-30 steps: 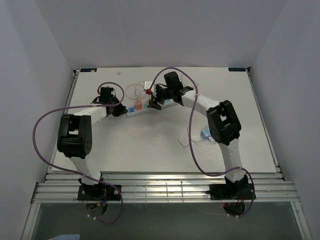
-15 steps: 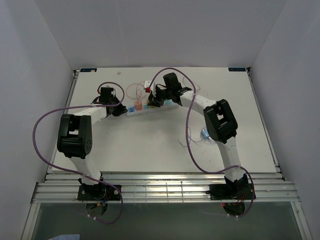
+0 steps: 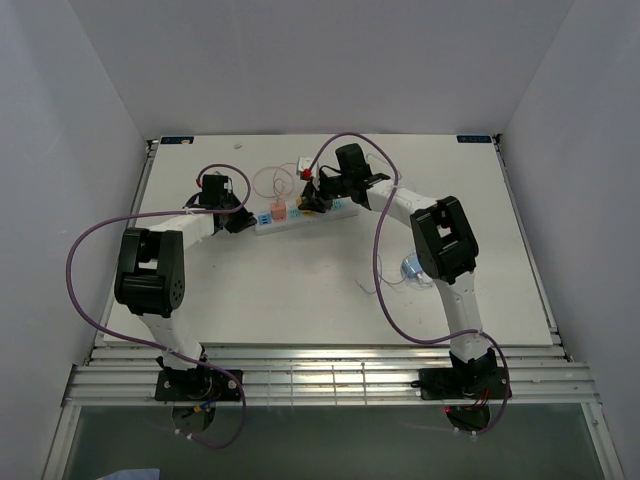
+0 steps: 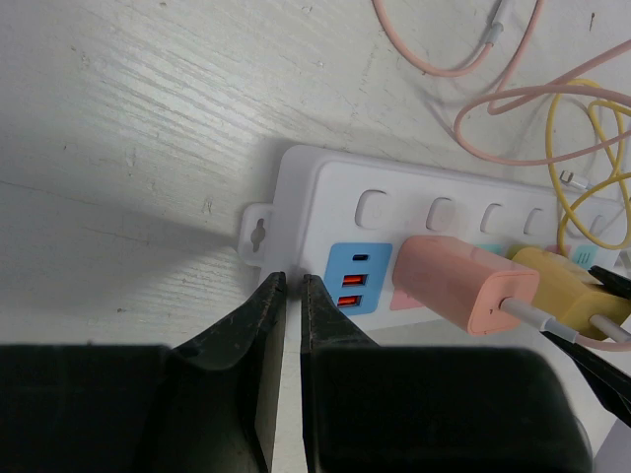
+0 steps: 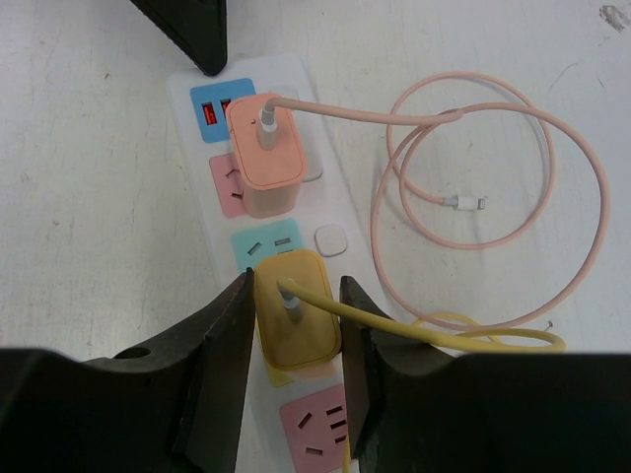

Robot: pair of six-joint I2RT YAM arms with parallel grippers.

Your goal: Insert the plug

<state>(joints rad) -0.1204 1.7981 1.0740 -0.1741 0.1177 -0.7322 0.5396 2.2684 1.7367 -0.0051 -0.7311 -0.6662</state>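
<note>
The right tool point(image 5: 296, 296) is clamped on the yellow plug point(image 5: 296, 340), a finger against each side, and the plug stands on the power strip point(image 5: 340, 207) directly beneath it. Just past its fingertips a pink plug point(image 5: 266, 153) sits in the strip. Beyond that, at the strip's end, the left tool point(image 4: 293, 286) is closed to a thin slit and holds nothing.

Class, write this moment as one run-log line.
phase: insertion | right claw: closed on yellow charger over power strip | left claw: nearly closed, at strip's end | pink charger: sitting in strip
</note>
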